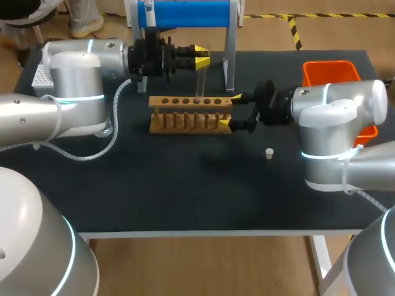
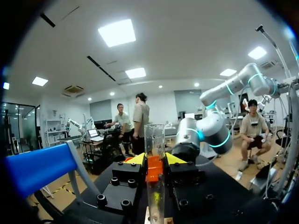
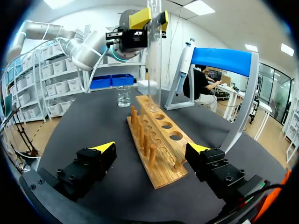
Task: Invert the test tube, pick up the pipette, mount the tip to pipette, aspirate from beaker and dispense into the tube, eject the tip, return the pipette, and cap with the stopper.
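Note:
My left gripper [image 1: 200, 58] is shut on a clear test tube [image 1: 200, 80], held upright over the wooden rack [image 1: 185, 120]. In the left wrist view the tube [image 2: 154, 137] rises between the yellow tips of that gripper [image 2: 154, 160]. From the right wrist view the tube [image 3: 154, 60] hangs from the left gripper [image 3: 148, 18], with its lower end at a hole of the rack [image 3: 159, 135]. My right gripper [image 1: 232, 111] is open, one finger on either side of the rack's right end; in its own view the right gripper [image 3: 152, 149] stands clear of the wood. A small white stopper [image 1: 269, 153] stands on the table.
The pipette [image 3: 185, 56] hangs on the blue-topped stand [image 1: 185, 13] behind the rack. A glass beaker [image 3: 124, 97] stands beyond the rack's far end. An orange bin [image 1: 330, 73] is at the back right, and a white tip box [image 1: 39, 75] at the far left.

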### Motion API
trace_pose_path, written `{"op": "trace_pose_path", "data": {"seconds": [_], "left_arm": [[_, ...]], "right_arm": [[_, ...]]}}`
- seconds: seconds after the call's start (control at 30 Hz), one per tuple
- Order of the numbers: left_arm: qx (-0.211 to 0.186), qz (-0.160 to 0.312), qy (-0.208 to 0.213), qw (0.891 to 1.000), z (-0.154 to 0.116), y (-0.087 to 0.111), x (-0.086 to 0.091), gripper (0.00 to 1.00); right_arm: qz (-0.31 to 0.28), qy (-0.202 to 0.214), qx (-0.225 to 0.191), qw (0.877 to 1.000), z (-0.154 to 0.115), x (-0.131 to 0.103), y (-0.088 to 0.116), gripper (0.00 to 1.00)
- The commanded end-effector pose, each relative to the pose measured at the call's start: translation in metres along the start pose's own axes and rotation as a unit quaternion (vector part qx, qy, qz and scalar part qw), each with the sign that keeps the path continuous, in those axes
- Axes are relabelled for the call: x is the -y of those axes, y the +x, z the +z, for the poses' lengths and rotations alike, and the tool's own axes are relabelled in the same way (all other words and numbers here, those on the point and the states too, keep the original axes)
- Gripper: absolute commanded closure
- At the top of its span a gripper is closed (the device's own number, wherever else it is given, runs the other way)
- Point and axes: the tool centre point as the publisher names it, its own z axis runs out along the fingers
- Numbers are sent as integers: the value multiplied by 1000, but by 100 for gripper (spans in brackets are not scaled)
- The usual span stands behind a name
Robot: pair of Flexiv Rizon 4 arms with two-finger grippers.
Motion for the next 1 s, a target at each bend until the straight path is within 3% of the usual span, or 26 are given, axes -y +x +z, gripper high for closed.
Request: {"op": "trace_pose_path", "data": {"seconds": [0.03,0.7,1.0], "left_arm": [[1,1,3,1000,0,-4,-5,100],[11,-2,-4,1000,-5,-8,-25,100],[-7,-11,-69,998,-8,-4,-27,100]], "right_arm": [[0,0,0,1000,-1,0,0,0],[0,0,0,1000,-1,0,0,0],[0,0,0,1000,-1,0,0,0]]}}
